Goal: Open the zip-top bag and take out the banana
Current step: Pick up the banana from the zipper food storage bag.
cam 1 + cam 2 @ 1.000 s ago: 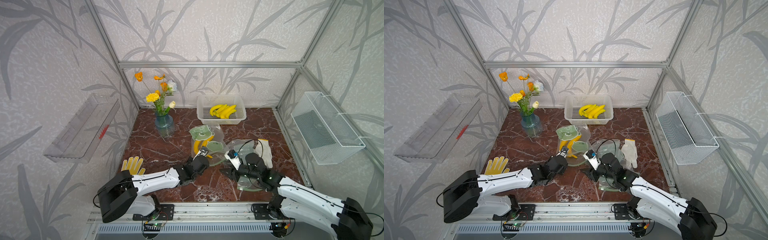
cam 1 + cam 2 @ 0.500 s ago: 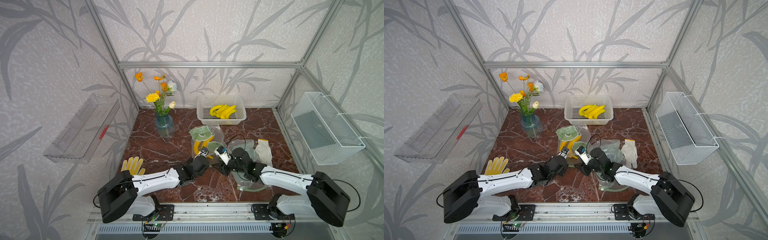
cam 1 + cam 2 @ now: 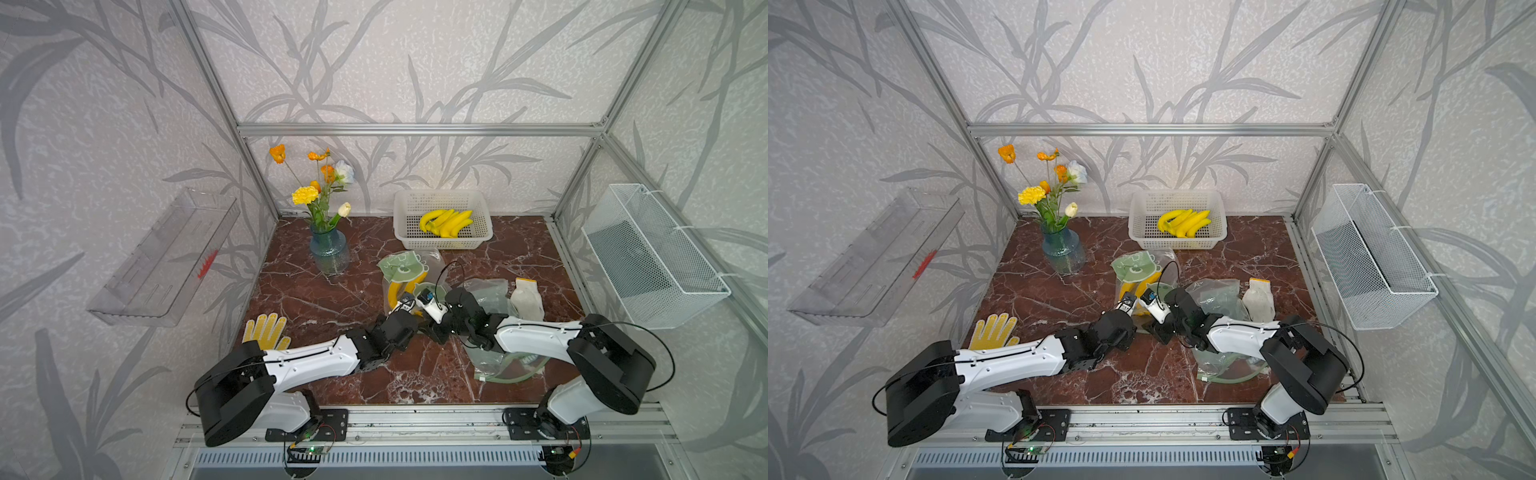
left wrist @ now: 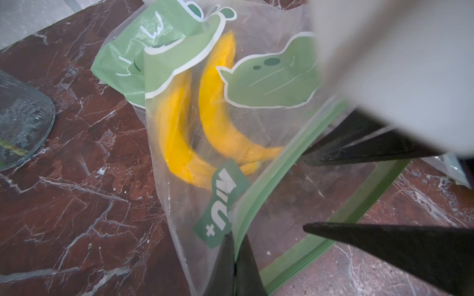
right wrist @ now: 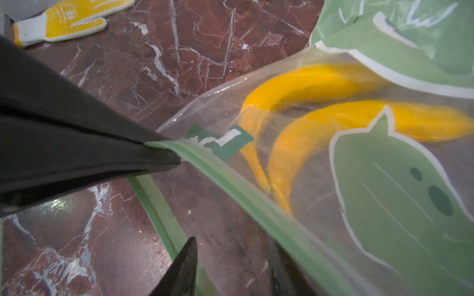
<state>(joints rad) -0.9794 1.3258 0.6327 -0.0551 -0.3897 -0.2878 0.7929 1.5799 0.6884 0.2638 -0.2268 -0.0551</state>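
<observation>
At mid-table, before the white basket (image 3: 442,244): zip-top bag (image 3: 402,266), long axis running front to back, open mouth facing the arm bases. Contents: two bananas (image 4: 220,107), lengthwise, stems toward the mouth. Upper zip strip (image 4: 282,164) pinched tight in left gripper (image 4: 234,246); right gripper (image 5: 232,242) at the mouth, jaws apart.

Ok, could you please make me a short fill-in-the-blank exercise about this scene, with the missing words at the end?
1. The left gripper is shut on the green zip strip of the ___.
2. Inside the bag lie ___ bananas.
3. The right gripper has its jaws ___ at the bag's mouth.
4. The flowers stand in a blue ___.
Missing words: bag; two; open; vase.
</observation>
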